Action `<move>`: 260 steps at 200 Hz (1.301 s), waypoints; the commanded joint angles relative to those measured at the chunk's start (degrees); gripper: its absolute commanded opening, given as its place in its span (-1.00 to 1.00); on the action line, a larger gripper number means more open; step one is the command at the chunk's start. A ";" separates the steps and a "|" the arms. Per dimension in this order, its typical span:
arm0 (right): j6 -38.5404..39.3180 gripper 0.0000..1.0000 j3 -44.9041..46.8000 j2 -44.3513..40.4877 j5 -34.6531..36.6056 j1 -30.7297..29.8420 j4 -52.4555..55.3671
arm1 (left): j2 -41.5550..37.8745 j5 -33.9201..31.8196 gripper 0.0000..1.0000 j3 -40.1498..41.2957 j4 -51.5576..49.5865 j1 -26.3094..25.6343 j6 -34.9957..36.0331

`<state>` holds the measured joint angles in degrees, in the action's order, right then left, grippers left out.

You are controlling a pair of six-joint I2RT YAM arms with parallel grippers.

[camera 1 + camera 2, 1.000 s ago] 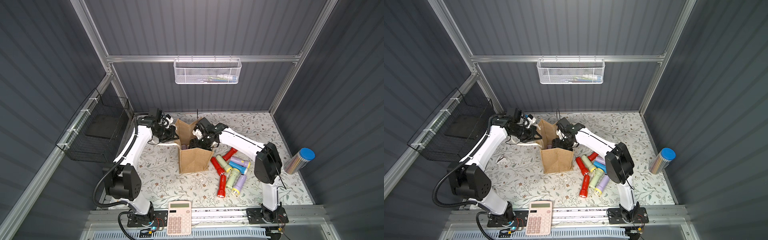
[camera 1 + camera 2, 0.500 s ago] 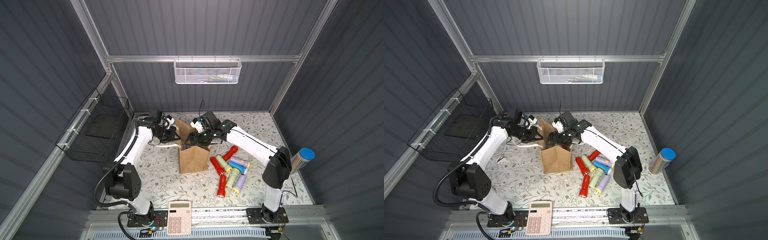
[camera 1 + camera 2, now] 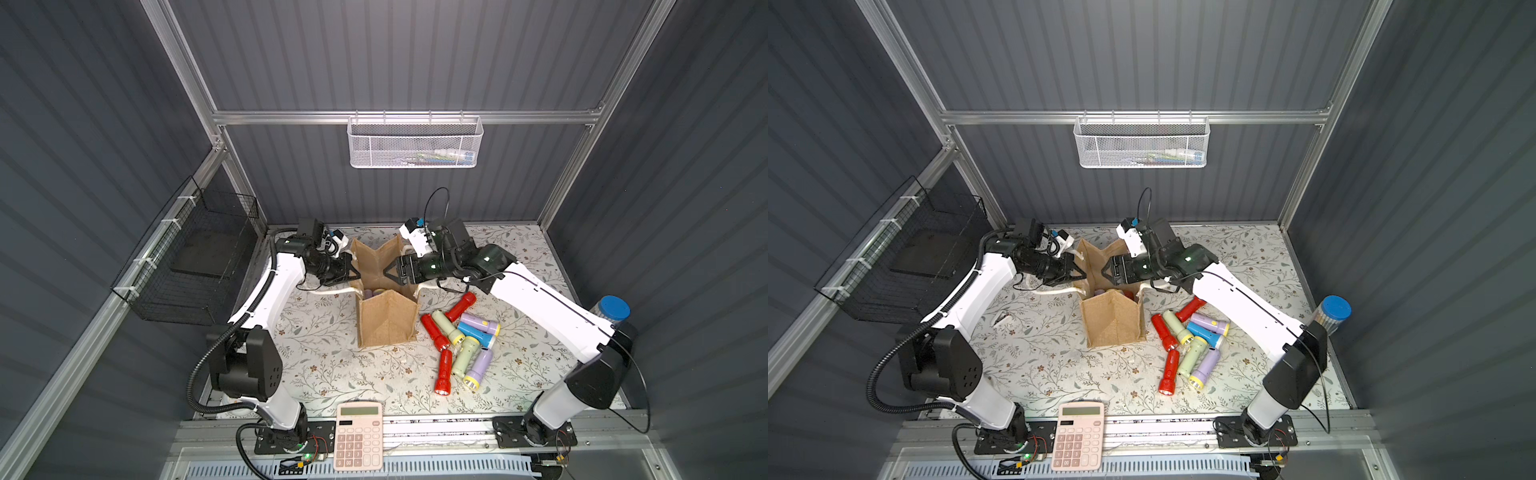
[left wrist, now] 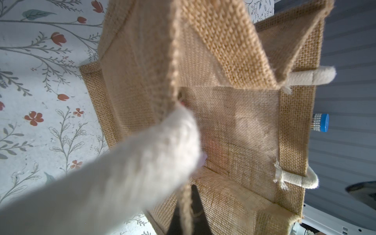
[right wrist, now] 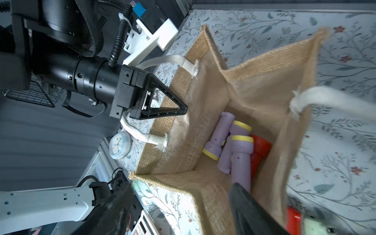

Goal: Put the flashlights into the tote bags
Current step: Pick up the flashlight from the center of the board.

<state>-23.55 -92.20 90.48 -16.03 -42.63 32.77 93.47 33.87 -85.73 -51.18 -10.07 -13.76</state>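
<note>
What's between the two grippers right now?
Only the tote bag: its open mouth spans the gap between left gripper and right gripper in both top views. The left gripper pinches its rim; right wrist view shows lilac flashlights inside.

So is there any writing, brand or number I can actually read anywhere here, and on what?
Nothing can be read for certain.
Pink calculator: key markings too small.
Small round dial: marks blurred.
Items in the white mesh basket: print too small.
</note>
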 commanded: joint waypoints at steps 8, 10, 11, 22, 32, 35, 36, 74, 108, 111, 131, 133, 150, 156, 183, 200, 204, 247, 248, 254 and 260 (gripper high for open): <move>1.37 0.57 6.60 -7.16 8.72 1.00 -4.07 | -0.09 -0.97 -1.00 -0.49 -0.21 0.40 1.01; 1.26 0.57 7.06 -7.69 9.06 1.11 -4.42 | -0.01 -0.99 -1.00 -0.55 -0.23 0.40 1.01; 1.20 0.57 7.27 -7.90 9.21 1.17 -4.53 | 0.02 -1.08 -1.00 -0.56 -0.23 0.40 1.01; 0.17 0.58 10.45 -10.69 10.49 1.86 -5.88 | 0.28 -1.28 -1.00 -0.49 -0.19 0.40 0.86; -0.60 0.58 13.19 -13.11 11.16 2.60 -7.14 | 0.45 -1.32 -1.00 -0.57 -0.06 0.33 0.67; -0.84 0.59 13.90 -13.95 11.38 2.78 -7.39 | 0.48 -1.27 -1.00 -0.65 -0.06 0.31 0.66; -0.90 0.59 14.16 -14.20 11.46 2.84 -7.47 | 0.48 -1.26 -1.00 -0.66 -0.06 0.31 0.66; -2.88 0.61 20.65 -20.91 15.40 5.66 -4.74 | 0.57 -2.94 -1.00 -2.19 -0.66 0.31 1.25; -4.84 0.64 26.13 -24.20 17.48 8.77 -0.99 | 1.27 -3.15 -1.00 -3.51 -0.89 0.31 1.54; -5.22 0.64 26.49 -24.32 17.75 8.99 -0.80 | 1.43 -3.19 -1.00 -3.56 -0.97 0.31 1.54; -8.18 0.65 28.93 -25.02 19.32 10.98 0.34 | 2.05 -3.09 -1.00 -3.75 -0.99 0.31 1.47; -8.55 0.65 29.15 -25.00 19.38 11.21 0.40 | 2.13 -3.10 -1.00 -3.79 -1.02 0.31 1.53; -12.16 0.65 30.83 -25.10 20.72 12.81 0.80 | 2.41 -3.02 -1.00 -3.65 -0.84 0.31 1.54; -13.55 0.64 31.39 -24.98 20.78 13.45 0.80 | 2.49 -3.01 -1.00 -3.57 -0.83 0.31 1.51; -20.01 0.61 33.66 -23.11 19.18 15.56 0.23 | 2.59 -2.86 -1.00 -3.39 -0.81 0.31 1.50; -23.14 0.59 34.63 -20.87 17.21 16.09 -0.83 | 2.38 -2.83 -1.00 -3.46 -0.88 0.31 1.80; -23.78 0.59 34.74 -20.16 16.77 16.17 -0.87 | 2.33 -2.89 -1.00 -3.47 -0.88 0.31 1.87; -28.74 0.49 33.87 -12.37 11.32 16.26 -2.50 | 2.15 -2.90 -1.00 -4.09 -1.15 0.31 2.16; -28.79 0.48 33.86 -12.18 11.13 16.31 -2.56 | 2.15 -2.92 -1.00 -4.09 -1.13 0.31 2.16; -29.15 0.47 33.58 -11.09 10.25 16.34 -2.86 | 2.21 -2.76 -1.00 -4.18 -1.22 0.31 2.31; -29.31 0.46 33.27 -9.98 9.66 16.34 -3.10 | 2.16 -2.67 -1.00 -4.18 -1.29 0.31 2.41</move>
<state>-49.15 -58.26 77.28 -2.28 -26.52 30.89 95.29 31.51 -87.72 -51.88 -10.07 -13.10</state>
